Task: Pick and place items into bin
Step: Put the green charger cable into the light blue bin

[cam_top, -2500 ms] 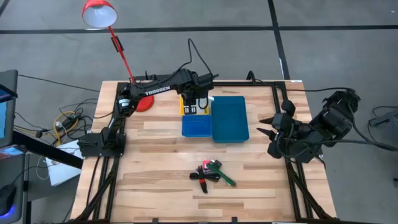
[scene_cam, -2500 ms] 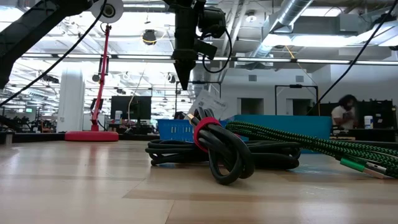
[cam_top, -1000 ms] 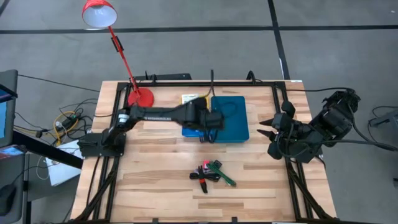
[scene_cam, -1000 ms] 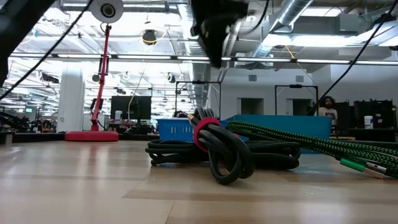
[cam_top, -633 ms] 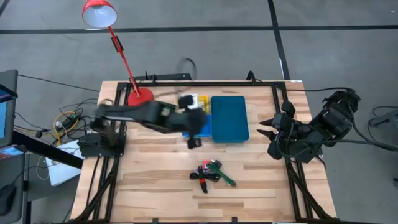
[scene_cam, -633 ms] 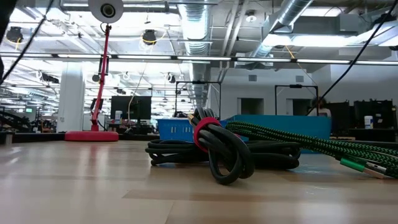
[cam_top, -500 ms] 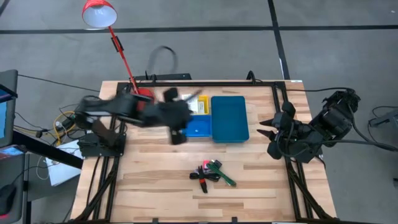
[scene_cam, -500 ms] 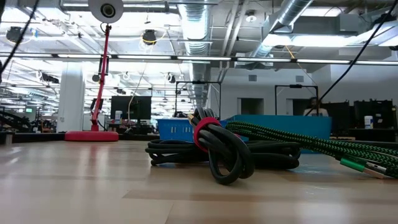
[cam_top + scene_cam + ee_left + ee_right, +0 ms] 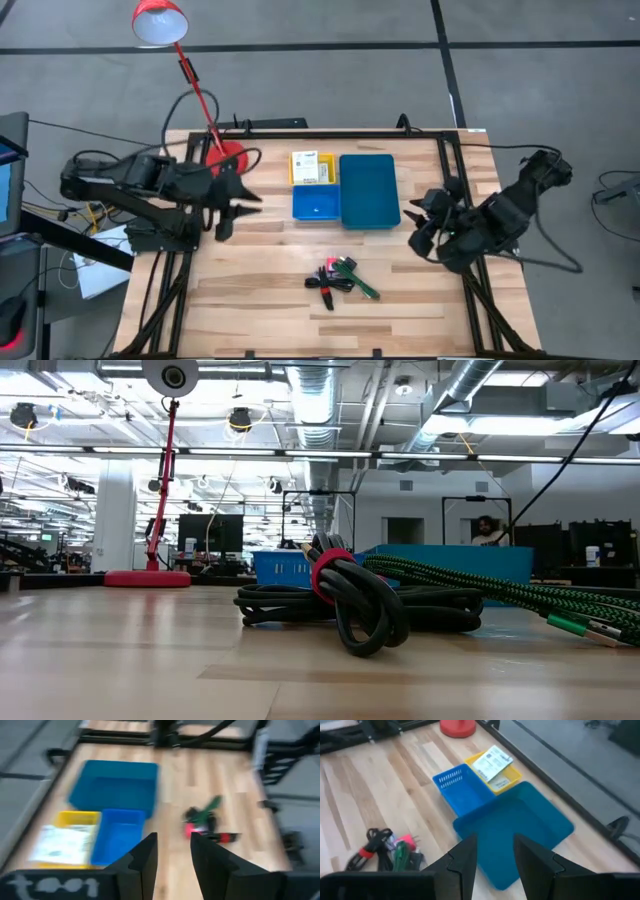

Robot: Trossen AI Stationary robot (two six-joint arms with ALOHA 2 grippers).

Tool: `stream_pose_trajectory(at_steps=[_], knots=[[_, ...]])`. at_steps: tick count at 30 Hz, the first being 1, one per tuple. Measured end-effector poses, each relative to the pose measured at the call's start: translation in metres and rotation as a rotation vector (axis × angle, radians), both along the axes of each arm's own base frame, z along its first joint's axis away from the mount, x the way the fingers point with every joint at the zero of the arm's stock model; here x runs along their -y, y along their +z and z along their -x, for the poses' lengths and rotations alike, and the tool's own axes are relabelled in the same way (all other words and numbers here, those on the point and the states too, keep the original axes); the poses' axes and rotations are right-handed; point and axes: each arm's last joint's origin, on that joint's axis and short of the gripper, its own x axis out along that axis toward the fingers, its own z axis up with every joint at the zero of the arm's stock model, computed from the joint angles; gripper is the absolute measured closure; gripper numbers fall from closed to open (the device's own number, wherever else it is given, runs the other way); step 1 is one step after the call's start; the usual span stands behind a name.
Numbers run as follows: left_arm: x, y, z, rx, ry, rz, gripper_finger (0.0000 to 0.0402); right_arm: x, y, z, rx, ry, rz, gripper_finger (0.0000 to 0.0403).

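Two arms stand over the wooden tabletop (image 9: 250, 280), one at each side edge. The left gripper (image 9: 236, 206) is near the left edge, just in front of the red lamp base (image 9: 225, 157), and it points toward the middle. Its jaws are a little apart and hold nothing. The right gripper (image 9: 421, 222) is at the right edge, beside the teal tray (image 9: 369, 190); its jaws also stand a little apart with nothing between them.

The bin is at the back middle of the tabletop. The teal tray is the largest part. Touching its left side are the small blue tray (image 9: 316, 204) and, behind that one, the small yellow tray (image 9: 296, 172). A white box (image 9: 314, 167) lies in the yellow tray. The teal and blue trays look empty.

The other items lie together in front of the bin, well apart from it: a coiled black cord (image 9: 350, 603) with a red band (image 9: 328, 573), a green cord (image 9: 480, 589) and a pink piece (image 9: 328, 273).
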Motion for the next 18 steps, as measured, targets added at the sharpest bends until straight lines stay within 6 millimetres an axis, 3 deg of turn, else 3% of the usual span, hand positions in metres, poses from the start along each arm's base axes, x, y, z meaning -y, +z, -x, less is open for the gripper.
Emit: stream_pose_trajectory(at_steps=[3,11,14,18], knots=[[0.002,-0.031,0.004,0.070,-0.038,0.071,0.0297,-0.007,-0.018,-0.009,0.038,-0.013,-0.045,0.0280],[0.007,-0.112,0.010,0.181,-0.055,0.135,0.0297,-0.045,-0.067,-0.034,0.095,0.161,-0.143,0.0280],[0.007,-0.133,0.011,0.203,-0.067,0.116,0.0297,-0.055,-0.078,-0.045,0.117,0.148,-0.173,0.0280],[0.007,-0.146,0.010,0.255,-0.059,0.080,0.0297,-0.068,-0.100,-0.060,0.048,0.171,-0.183,0.0280]])
